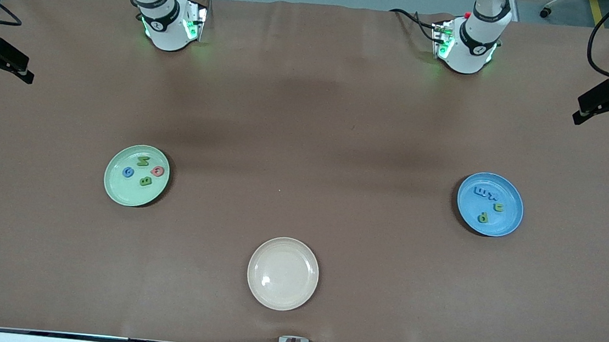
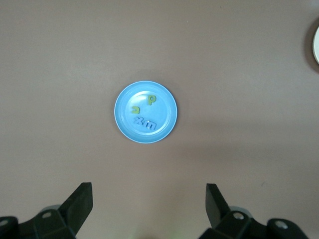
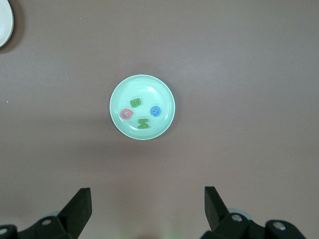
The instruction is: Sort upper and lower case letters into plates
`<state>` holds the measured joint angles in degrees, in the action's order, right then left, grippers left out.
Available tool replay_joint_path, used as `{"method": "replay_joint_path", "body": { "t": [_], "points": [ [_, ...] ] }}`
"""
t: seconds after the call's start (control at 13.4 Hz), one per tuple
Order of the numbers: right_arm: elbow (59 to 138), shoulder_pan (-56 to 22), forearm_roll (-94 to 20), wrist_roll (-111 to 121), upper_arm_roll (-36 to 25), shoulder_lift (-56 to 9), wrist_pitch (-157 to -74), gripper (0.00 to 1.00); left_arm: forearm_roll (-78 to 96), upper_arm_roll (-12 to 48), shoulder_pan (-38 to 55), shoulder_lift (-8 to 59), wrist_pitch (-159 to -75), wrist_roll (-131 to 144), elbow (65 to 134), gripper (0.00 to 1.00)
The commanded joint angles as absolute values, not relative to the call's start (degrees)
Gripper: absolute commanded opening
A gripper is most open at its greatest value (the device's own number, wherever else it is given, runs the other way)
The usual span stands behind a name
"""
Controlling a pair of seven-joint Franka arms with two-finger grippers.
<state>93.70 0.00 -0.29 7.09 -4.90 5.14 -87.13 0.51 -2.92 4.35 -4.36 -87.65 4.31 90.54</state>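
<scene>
in the blue plate [image 1: 510,214] lie four lowercase letters [image 1: 486,200].

White arms [image 1: 158,20] with black joint bands and green-lit bases – black cables trailing – each ending in black pincer fingers [image 2: 79,204].

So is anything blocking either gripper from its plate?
Nothing visible. The left gripper, open, hangs over bare table above the blue plate; the right gripper, open, over the green plate. Letters lie inside both.
</scene>
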Motion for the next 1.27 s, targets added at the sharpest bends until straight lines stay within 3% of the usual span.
{"method": "replay_joint_path", "body": {
  "t": [0.0,0.37,0.82,1.19],
  "points": [
    [95.54,0.00,-1.32,7.82,-5.01,7.03,-87.63,1.00,0.44,-3.52,4.48,-3.87,-88.68,3.16,90.44,1.00],
    [95.54,0.00,-2.02,7.91,-5.10,6.94,-87.45,1.00,0.00,-3.43,4.57,-2.11,-90.62,3.16,89.92,1.00],
    [95.54,0.00,-2.02,7.82,-5.10,6.94,-86.75,1.00,-0.09,-3.52,4.83,2.54,-90.97,3.43,81.40,1.00],
    [95.71,0.09,-2.20,7.74,-5.10,6.94,-86.13,1.00,0.61,-3.43,4.48,2.81,-88.33,3.69,81.47,1.00]
  ]
}}
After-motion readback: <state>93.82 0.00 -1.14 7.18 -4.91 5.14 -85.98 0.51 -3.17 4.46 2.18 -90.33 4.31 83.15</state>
